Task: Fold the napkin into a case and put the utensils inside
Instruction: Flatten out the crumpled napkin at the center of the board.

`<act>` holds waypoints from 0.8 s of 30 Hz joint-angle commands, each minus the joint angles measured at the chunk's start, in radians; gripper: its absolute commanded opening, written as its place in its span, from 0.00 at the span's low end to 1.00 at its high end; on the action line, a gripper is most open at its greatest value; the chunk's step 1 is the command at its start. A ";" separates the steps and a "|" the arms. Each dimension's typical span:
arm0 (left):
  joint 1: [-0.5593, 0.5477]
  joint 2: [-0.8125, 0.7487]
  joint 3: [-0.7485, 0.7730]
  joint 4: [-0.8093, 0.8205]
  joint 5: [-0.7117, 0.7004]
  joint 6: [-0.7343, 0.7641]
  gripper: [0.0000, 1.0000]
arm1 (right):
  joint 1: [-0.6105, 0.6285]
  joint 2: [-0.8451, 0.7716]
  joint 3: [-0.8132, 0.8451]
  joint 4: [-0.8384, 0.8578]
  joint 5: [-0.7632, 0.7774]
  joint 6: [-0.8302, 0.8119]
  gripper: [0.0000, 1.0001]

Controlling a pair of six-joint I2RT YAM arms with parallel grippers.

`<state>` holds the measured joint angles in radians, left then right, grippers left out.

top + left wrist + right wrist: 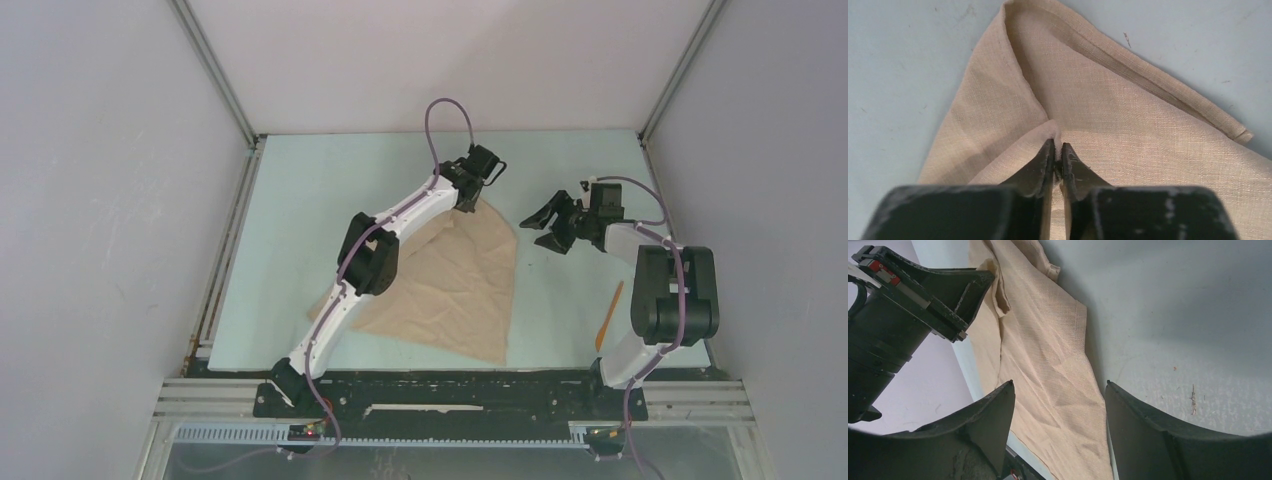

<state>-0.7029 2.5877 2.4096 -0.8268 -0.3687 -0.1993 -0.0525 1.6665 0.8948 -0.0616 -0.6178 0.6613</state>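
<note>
The beige-tan napkin point(450, 285) lies partly folded and rumpled on the pale table, one corner pointing to the far side. My left gripper point(466, 205) is down on that far corner. In the left wrist view its jaws point(1058, 146) are pinched together on a raised fold of the napkin point(1128, 115). My right gripper point(547, 224) hovers open to the right of the cloth, nothing between its fingers point(1058, 385); the napkin point(1048, 355) lies beyond them. A thin orange-brown utensil point(609, 313) lies near the right arm's base, clear of the cloth.
Grey walls with metal frame rails point(225, 90) close in the table on three sides. The black base rail point(450, 395) runs along the near edge. The left arm's wrist point(908, 300) shows in the right wrist view, over the cloth's far corner.
</note>
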 commanded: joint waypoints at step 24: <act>0.457 -0.427 -0.173 -0.026 -0.190 0.068 0.74 | 0.105 0.217 0.162 0.039 -0.055 -0.007 0.88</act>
<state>-0.1520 2.2414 2.2517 -0.7986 -0.5068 -0.1032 0.0467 1.8606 1.0229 -0.0532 -0.6464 0.6582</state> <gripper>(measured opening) 0.697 0.873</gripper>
